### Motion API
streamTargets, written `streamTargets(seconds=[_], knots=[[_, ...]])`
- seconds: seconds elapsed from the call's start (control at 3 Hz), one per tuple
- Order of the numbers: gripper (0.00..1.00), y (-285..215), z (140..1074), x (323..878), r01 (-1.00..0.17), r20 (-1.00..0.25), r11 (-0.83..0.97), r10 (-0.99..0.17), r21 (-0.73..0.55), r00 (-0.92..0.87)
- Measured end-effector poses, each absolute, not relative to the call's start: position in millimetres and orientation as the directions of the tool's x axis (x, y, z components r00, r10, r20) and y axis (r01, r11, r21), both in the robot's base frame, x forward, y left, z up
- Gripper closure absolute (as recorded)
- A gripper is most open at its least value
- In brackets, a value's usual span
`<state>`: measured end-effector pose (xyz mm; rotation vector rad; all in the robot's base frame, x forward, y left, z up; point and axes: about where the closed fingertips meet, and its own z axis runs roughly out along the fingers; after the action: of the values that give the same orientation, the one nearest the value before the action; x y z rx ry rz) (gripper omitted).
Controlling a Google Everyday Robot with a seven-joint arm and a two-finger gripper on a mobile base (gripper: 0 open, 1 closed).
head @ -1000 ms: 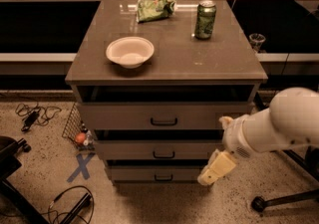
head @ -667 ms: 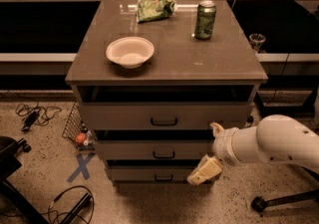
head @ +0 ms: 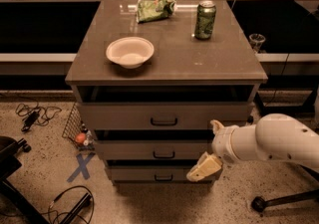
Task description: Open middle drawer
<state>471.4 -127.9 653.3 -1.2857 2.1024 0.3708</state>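
The middle drawer (head: 130, 150) is the second of three grey-brown fronts in the cabinet, with a small black handle (head: 163, 155) at its centre. It looks pushed in. My gripper (head: 210, 147) reaches in from the right on a white arm, in front of the right end of the middle drawer's front and to the right of the handle. It is open: one fingertip (head: 216, 127) sits at the top drawer's lower edge, and the other, tan finger (head: 204, 168) is down by the bottom drawer. Nothing is held.
The cabinet top (head: 169, 58) carries a white bowl (head: 129, 52), a green can (head: 205, 19) and a green chip bag (head: 156, 8). Cables (head: 35, 114) and a blue tape cross (head: 82, 166) lie on the floor at left. A chair base (head: 284, 200) stands at right.
My arm has swung a little left, with the gripper still at the right end of the drawer fronts. The drawers have not moved.
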Motion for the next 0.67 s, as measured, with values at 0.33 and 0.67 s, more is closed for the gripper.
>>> streamTargets(seconds=[0.33,0.67], knots=[[0.00,-128,640,472,-0.867,-0.630,0.485,-0.710,-0.114,-0.314],[0.00,-137,588,459,-0.866,-0.530,0.461,-0.792,-0.197,-0.301]])
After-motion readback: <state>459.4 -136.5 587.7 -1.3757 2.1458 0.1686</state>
